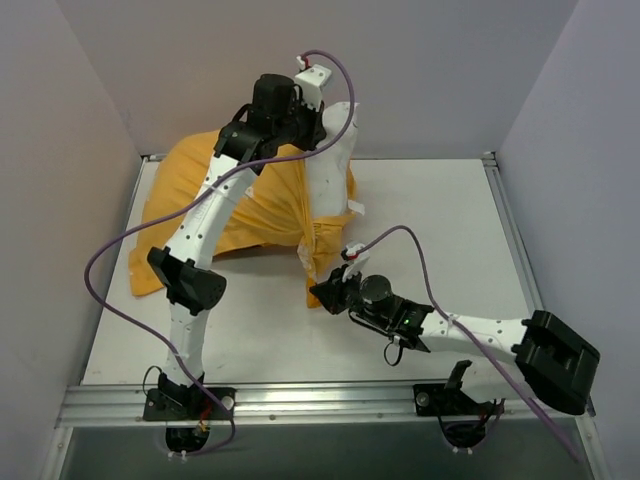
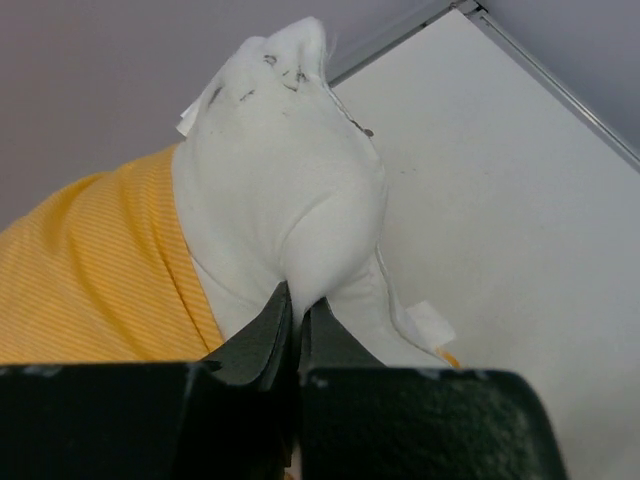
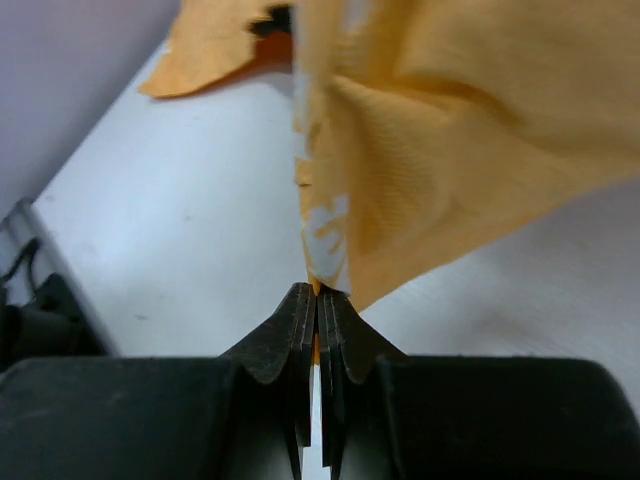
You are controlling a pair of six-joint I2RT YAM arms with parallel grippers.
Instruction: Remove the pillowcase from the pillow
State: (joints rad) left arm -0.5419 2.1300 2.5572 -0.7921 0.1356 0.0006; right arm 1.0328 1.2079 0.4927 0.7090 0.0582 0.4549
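On the left part of the table point(image 1: 450, 230), the orange-yellow pillowcase point(image 1: 170, 190) is seen bunched around the lower part of the white pillow point(image 1: 335, 170). At the middle back, the bare end of the pillow is held raised, a fold of it pinched between the closed fingers of the left gripper point(image 2: 297, 298). Nearer, an edge of the pillowcase is clamped between the pressed-together fingers of the right gripper point(image 3: 316, 290)

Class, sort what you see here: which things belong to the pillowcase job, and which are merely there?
Belonging to the job:
pillowcase
pillow
left gripper, pinching the pillow
right gripper, pinching the pillowcase

Merely there:
table
purple cables
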